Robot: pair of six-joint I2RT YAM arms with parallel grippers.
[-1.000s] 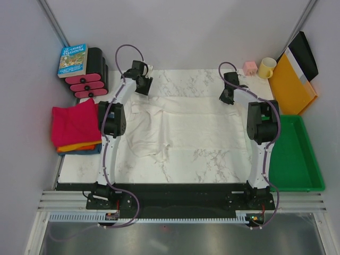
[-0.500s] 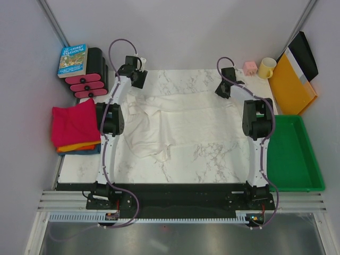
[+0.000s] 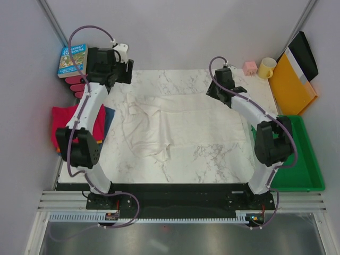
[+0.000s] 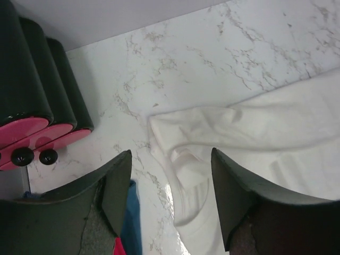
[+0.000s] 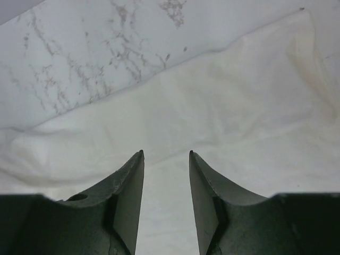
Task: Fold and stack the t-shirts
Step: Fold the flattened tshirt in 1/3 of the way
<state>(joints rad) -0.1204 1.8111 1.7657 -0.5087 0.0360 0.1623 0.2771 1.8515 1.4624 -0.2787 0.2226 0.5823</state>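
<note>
The cream-white t-shirt (image 3: 159,122) lies spread and wrinkled on the marble table, its left part bunched. My left gripper (image 3: 125,73) is open and empty above the table's far left corner. In the left wrist view the gripper (image 4: 171,154) hangs over the shirt's far left corner (image 4: 255,122). My right gripper (image 3: 212,90) is open and empty over the shirt's far edge. It shows in the right wrist view (image 5: 166,153) well above the cloth (image 5: 212,106). The folded magenta-pink shirt (image 3: 66,125) tops the stack at the left edge. The blue one (image 4: 130,223) shows beneath it.
A blue book (image 3: 73,59) and black rollers with pink ends (image 4: 32,106) stand at the far left. A yellow mug (image 3: 266,67), a pink cube (image 3: 250,66) and the yellow-orange folder (image 3: 291,82) are at the far right. A green tray (image 3: 295,154) lies at the right.
The left arm has swung up and out to the far left, away from the shirt's corner. The right gripper has moved back and left. The shirt's far edge lies about where it was.
</note>
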